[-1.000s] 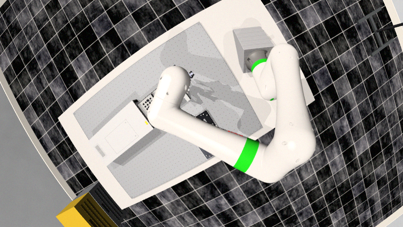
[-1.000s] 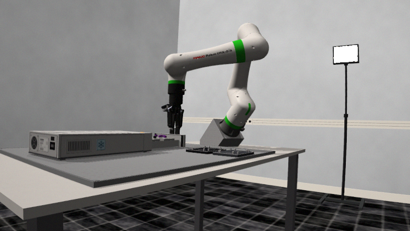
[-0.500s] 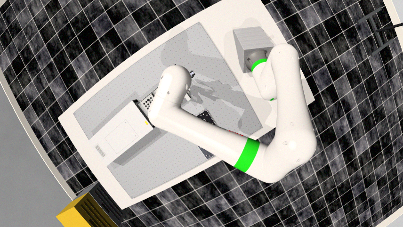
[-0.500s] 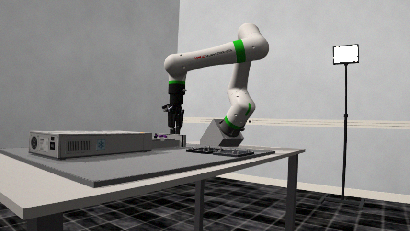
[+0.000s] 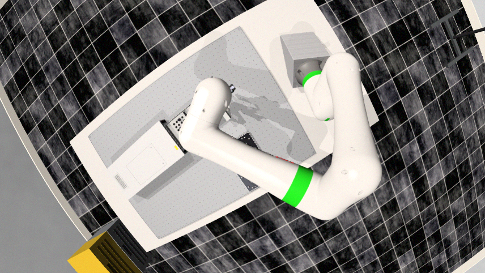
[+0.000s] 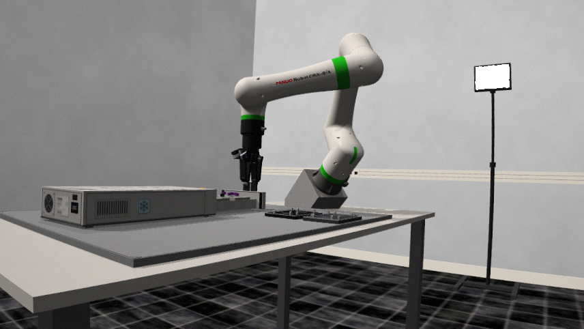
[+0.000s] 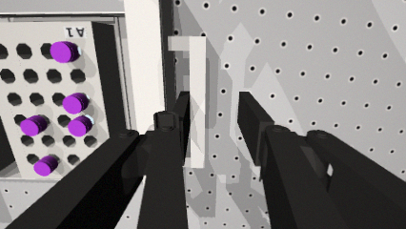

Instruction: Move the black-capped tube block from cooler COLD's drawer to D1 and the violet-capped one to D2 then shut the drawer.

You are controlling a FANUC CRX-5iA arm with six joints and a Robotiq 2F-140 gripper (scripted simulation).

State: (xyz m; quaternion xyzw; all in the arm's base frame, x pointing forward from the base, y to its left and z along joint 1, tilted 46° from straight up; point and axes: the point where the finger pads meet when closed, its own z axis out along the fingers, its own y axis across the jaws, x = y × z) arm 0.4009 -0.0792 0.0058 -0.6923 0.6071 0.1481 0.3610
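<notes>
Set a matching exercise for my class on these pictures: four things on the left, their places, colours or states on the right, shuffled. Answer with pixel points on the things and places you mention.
Column one
1. Drawer [image 5: 226, 116] [image 6: 260, 200] [image 7: 143, 62]
2. Tube caps [image 6: 232, 194] [image 7: 75, 103] in the wrist view
3. Snowflake sign [image 6: 143, 205]
4. Gripper [image 6: 252, 188] [image 7: 214, 107]

Column two
A. On a side wall of the cooler [image 5: 145, 166] [image 6: 163, 216]
B. Fingers apart, with the handle bar [image 7: 197, 105] in the gap between them
C. Standing out of the cooler, not shut
D. Violet

Right pairs
1-C, 2-D, 3-A, 4-B
</notes>
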